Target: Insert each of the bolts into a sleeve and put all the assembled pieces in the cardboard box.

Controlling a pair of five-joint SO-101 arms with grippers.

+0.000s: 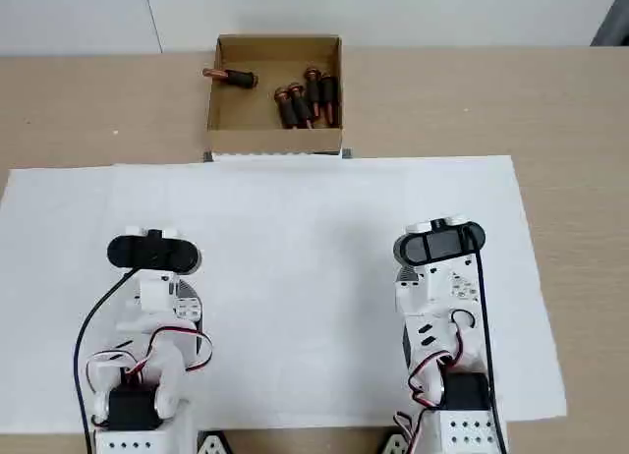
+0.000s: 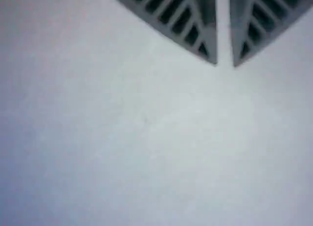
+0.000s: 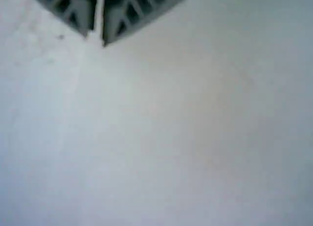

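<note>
**Bolted Sleeves Lie in Box as Both Arms Sit Folded**

The cardboard box [image 1: 276, 140] stands at the far side of the table [image 1: 88, 110], just beyond the far edge of a white paper sheet [image 1: 314, 218]. Inside it lie the assembled pieces, copper-coloured bolts set in dark sleeves. A single piece [image 1: 232, 78] rests near one side wall. A cluster [image 1: 305, 98] of what looks like four pieces is bunched toward the opposite side, though the overlapping pieces make the count uncertain.

On the near half of the sheet, well apart from the box, one arm [image 1: 152, 307] and the other arm [image 1: 442, 297] sit folded side by side, each with its dark wrist housing turned toward the box.

In the left wrist view, the left gripper [image 2: 224, 63] hangs over bare white paper. Its ribbed fingers [image 2: 195, 35] are drawn almost together with only a thin slit between them, and they hold nothing. The right gripper [image 3: 95, 39] is likewise over plain paper, fingers [image 3: 73, 11] nearly closed on a narrow gap, nothing in its grasp.
</note>
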